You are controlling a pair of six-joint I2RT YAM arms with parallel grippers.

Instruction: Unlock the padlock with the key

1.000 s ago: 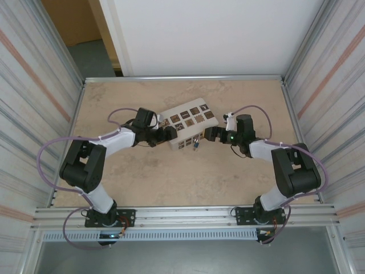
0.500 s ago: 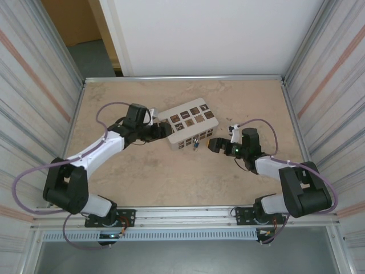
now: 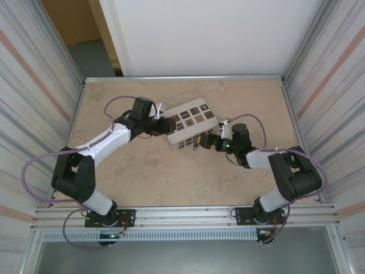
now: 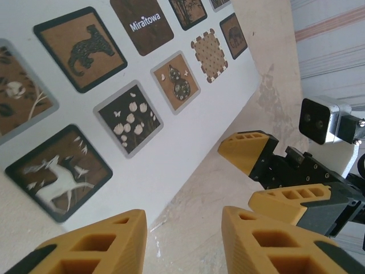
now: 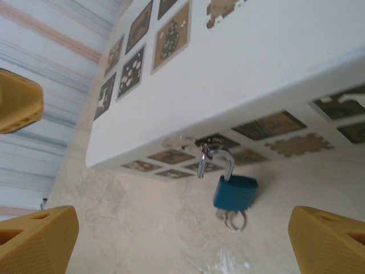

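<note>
The tiny blue padlock (image 5: 235,192) hangs by its silvery shackle (image 5: 217,159) from the hasp on the white box (image 5: 256,68). One shackle leg stands free of the body. A key with a ring (image 5: 232,219) sticks out under the lock. My right gripper (image 5: 182,245) is open, low on the table, its fingers wide apart on either side of the padlock (image 3: 195,144) and a little short of it. My left gripper (image 4: 182,245) is open at the box's (image 4: 188,131) left end, holding nothing. From above, the left gripper (image 3: 170,125) and right gripper (image 3: 204,141) flank the box (image 3: 185,117).
The box lies tilted in the middle of the beige table (image 3: 171,177), patterned squares on its top and front. Striped pale curtains (image 3: 40,85) close in both sides, and a white wall stands at the back. A rail runs along the near edge (image 3: 188,214).
The right gripper drew back from the box, then came forward and left again, close to the padlock. The left arm's elbow swung out and back while its gripper stayed at the box's left end.
</note>
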